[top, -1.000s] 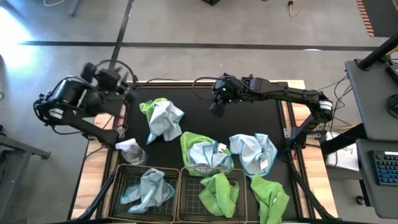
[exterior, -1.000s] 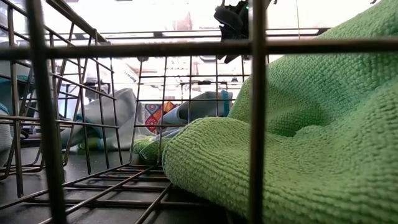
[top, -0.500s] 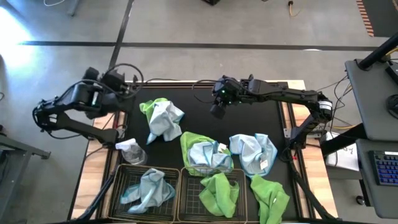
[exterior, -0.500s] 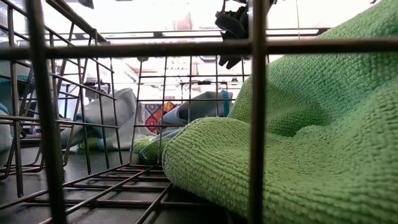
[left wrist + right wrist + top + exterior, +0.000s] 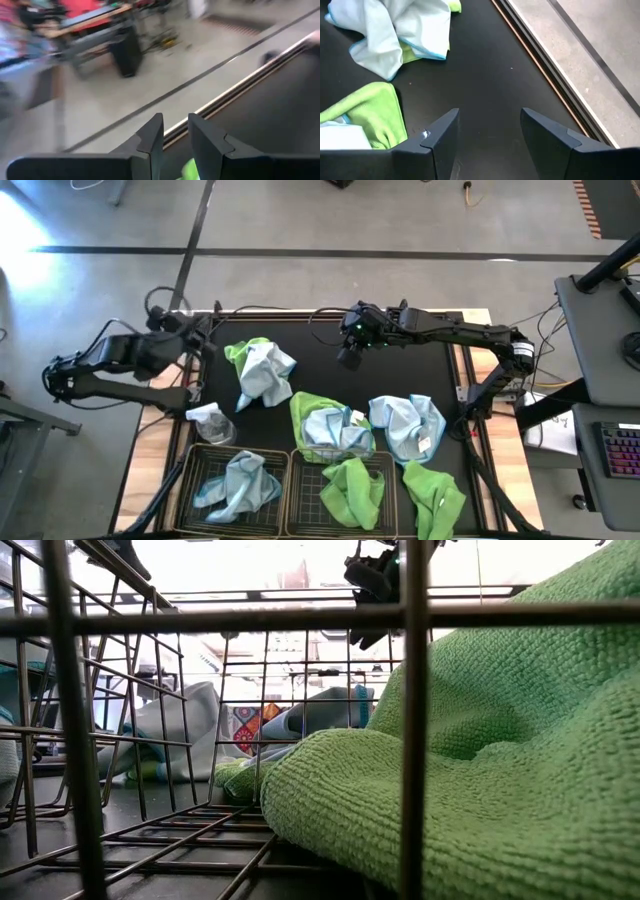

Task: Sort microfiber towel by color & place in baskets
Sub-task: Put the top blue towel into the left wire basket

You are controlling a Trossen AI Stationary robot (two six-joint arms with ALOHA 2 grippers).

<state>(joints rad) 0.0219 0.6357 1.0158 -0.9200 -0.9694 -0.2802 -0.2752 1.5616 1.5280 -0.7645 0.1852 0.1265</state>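
Several lime green and pale blue microfiber towels lie crumpled on the black mat: a blue-on-green heap (image 5: 263, 371) (image 5: 395, 35) at far left, another (image 5: 325, 427) mid-mat, a blue one (image 5: 410, 426), and a green one (image 5: 436, 498) at the near edge. The left basket (image 5: 192, 472) holds a blue towel (image 5: 238, 483). The right basket (image 5: 303, 480) holds a green towel (image 5: 352, 488) (image 5: 500, 770). My left gripper (image 5: 197, 330) (image 5: 175, 117) hovers by the mat's far left corner, open by a narrow gap. My right gripper (image 5: 348, 352) (image 5: 489, 112) (image 5: 372, 585) hangs open above bare mat near the far edge.
A small clear spray bottle (image 5: 212, 421) stands at the mat's left edge, just beyond the left basket. Bare black mat (image 5: 400, 370) lies between the far towel heap and the right arm. The low view looks through the right basket's wire wall (image 5: 410, 720).
My left arm has folded down and stretched out toward the table's left. Its gripper has sunk a little by the mat's far left corner and now shows at the top of the low view. My right gripper has stayed about where it was.
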